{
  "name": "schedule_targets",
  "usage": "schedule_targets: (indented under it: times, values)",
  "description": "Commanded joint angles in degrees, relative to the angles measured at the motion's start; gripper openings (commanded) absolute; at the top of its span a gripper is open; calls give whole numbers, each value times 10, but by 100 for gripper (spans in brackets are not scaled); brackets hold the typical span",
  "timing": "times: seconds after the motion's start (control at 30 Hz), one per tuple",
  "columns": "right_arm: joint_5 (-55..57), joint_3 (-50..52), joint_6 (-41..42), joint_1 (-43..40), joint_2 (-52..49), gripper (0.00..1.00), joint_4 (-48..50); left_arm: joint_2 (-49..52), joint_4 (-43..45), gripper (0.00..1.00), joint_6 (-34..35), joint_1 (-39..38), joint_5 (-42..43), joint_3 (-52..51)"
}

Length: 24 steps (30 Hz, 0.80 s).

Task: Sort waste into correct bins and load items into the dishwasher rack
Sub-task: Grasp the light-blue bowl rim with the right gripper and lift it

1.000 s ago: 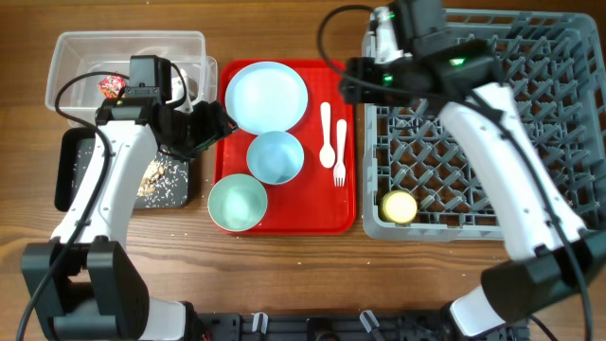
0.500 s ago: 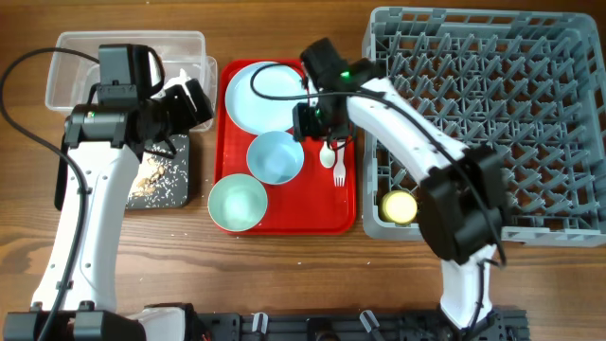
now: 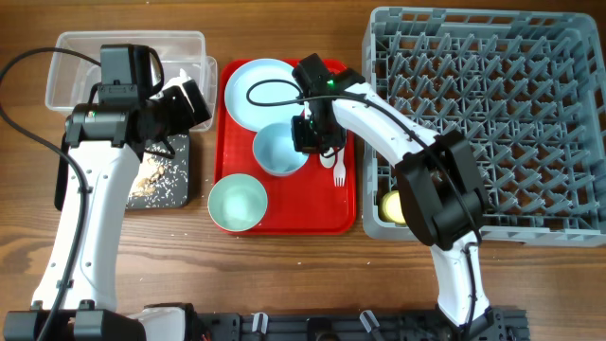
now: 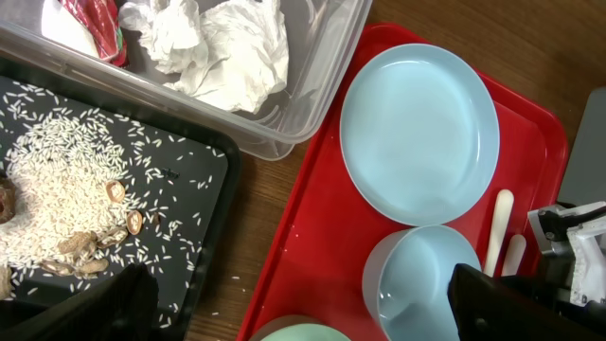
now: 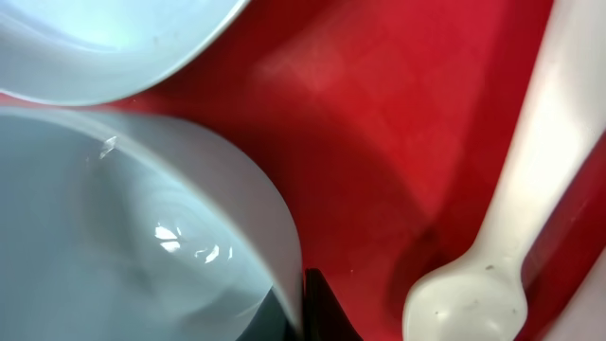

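Pale blue bowl [image 3: 277, 153] stands on the red tray [image 3: 289, 224], just in front of the pale blue plate [image 3: 265, 95]. The right gripper [image 5: 301, 305] is clamped on its right rim, beside the white spoon [image 5: 516, 218] and fork [image 3: 339, 169]. A mint-green bowl [image 3: 237, 203] sits at the tray's front left. The yellow cup [image 3: 399, 206] lies in the front-left corner of the grey rack [image 3: 492, 104]. The left gripper [image 3: 192, 102], jaws spread wide and empty, hangs by the right end of the clear tub [image 4: 312, 85], which holds tissue [image 4: 232, 47] and a wrapper [image 4: 95, 24]. Next to the tub is the black tray [image 4: 204, 180] of rice [image 4: 57, 189].
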<state>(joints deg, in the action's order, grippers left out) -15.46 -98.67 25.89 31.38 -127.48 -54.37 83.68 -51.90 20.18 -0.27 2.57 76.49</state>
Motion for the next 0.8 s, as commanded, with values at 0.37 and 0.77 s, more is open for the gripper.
schedule_targets:
  times: [0.37,0.77]
  values:
    - [70,-11,-30,-70,196,4,-33,0,-1,100,-5,-2,-12,6]
    - [237,-60,-47,-143,297,4,-52,0,-1,100,-5,-2,-12,6]
